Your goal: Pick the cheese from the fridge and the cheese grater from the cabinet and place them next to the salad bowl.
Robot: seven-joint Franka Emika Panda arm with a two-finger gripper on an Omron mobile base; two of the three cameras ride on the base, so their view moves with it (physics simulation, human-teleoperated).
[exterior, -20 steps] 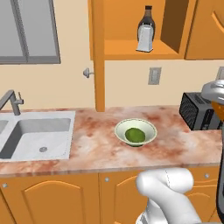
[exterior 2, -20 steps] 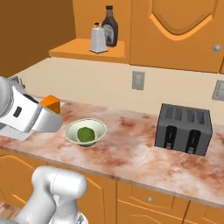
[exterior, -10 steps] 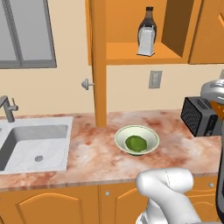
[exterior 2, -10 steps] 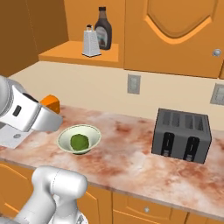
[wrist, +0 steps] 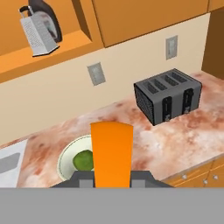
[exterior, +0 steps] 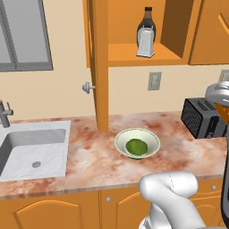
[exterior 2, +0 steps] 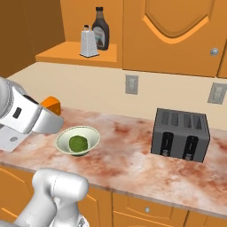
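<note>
My gripper (wrist: 112, 177) is shut on the cheese (wrist: 111, 153), an orange wedge that sticks out ahead of the hand. It hangs above the counter's front, just left of the salad bowl (exterior 2: 91, 133) in the right base view, with the cheese (exterior 2: 52, 105) showing past the wrist. The pale bowl (exterior: 118, 142) holds a green leafy lump and stands mid-counter. The silver cheese grater (exterior: 145, 43) stands upright on the shelf of the open wooden cabinet (exterior: 99, 67), in front of a dark bottle (exterior: 146, 20).
A black toaster (exterior 2: 181, 134) stands on the counter right of the bowl. A steel sink (exterior: 33, 152) with a faucet (exterior: 4, 114) is set in at the left. The open cabinet door juts out over the counter left of the bowl.
Both base views have shifted a little as the base drove nearer the counter, mostly in the first half second. The cheese stays in my gripper.
</note>
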